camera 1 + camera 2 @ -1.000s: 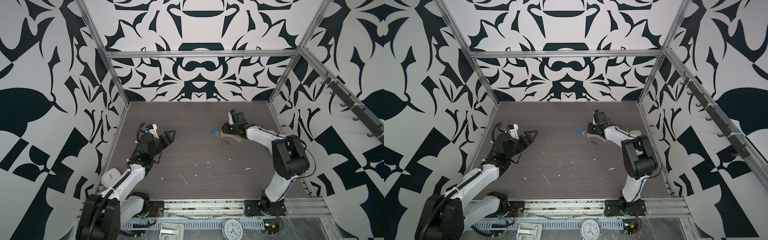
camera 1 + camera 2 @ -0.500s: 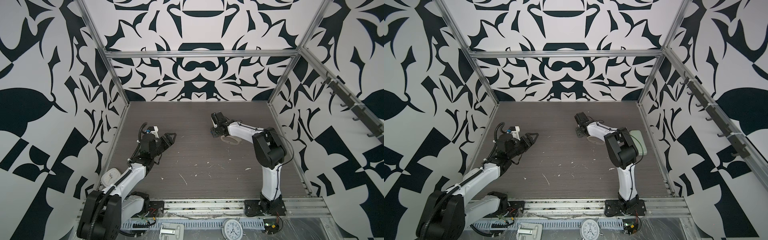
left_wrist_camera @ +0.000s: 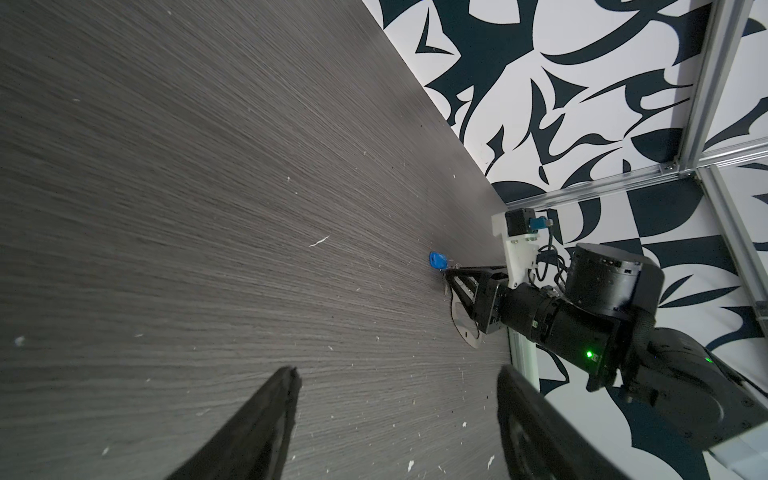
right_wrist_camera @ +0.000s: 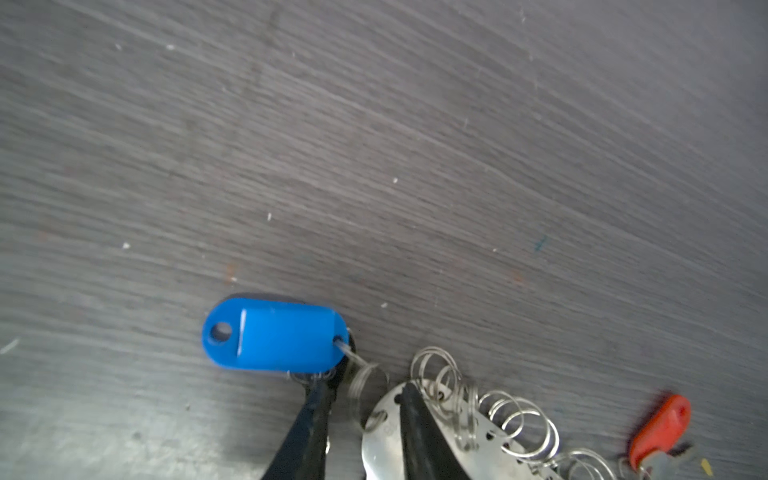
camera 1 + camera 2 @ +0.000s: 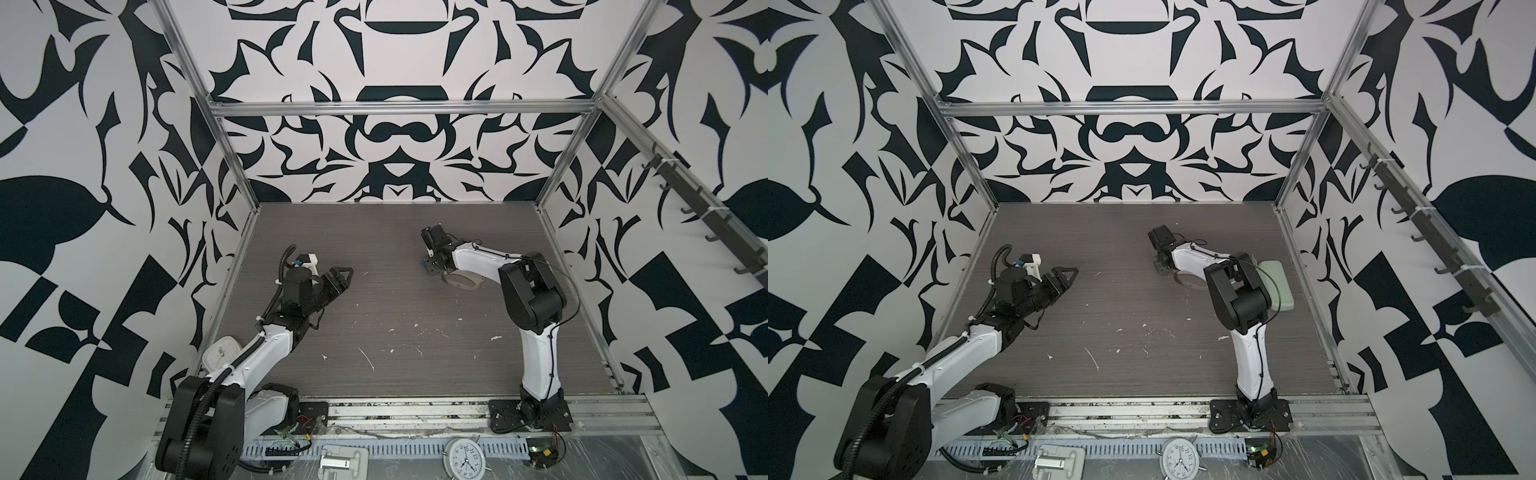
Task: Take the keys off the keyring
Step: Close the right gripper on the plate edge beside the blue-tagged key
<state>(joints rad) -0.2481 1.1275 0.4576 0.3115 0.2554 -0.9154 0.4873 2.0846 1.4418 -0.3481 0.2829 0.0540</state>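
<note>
Dark tabletop [image 5: 395, 316] carries the keyring [image 4: 380, 446] at my right gripper [image 4: 368, 388], jaws set narrow around the ring of the blue-tagged key [image 4: 274, 340], grip not discernible; left gripper [image 3: 397, 374] hangs spread, empty; next, I judge, pinch firmly and strip that key.

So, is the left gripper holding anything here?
No, the left gripper stands open over the bare table, with nothing between its jaws.

blue tag [image 4: 274, 343]: 1 | red tag [image 4: 660, 428]: 1 | keyring [image 4: 380, 446]: 1 | green case [image 5: 1283, 286]: 1 | clocks [image 5: 462, 456]: 2
</note>
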